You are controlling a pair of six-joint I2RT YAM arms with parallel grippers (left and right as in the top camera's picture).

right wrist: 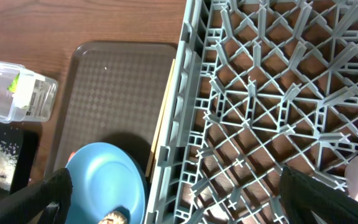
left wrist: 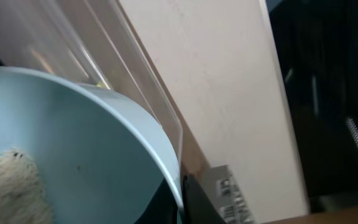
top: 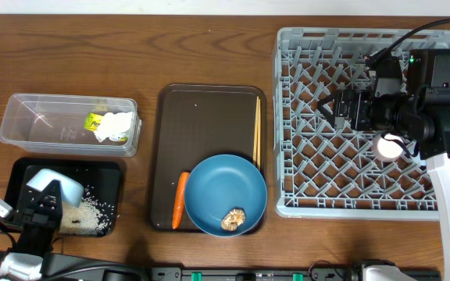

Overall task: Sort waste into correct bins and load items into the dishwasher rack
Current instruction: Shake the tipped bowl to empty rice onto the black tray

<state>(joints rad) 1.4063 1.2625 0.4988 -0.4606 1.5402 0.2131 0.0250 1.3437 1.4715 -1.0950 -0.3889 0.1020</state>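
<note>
Two grippers. Left gripper (top: 50, 197): clamped on tilted pale bowl (top: 53, 184), over black tray (top: 116, 173), rice (top: 92, 209) just beyond fingertips. Right gripper (top: 332, 111): spread wide above rack (top: 284, 117), pink cup (top: 389, 145) close beside, outside the gap, bare lattice ahead.

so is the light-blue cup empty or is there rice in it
Not empty: a clump of white rice grains sits inside the small light-blue cup, tipped over the shallow black rectangular tray.
</note>
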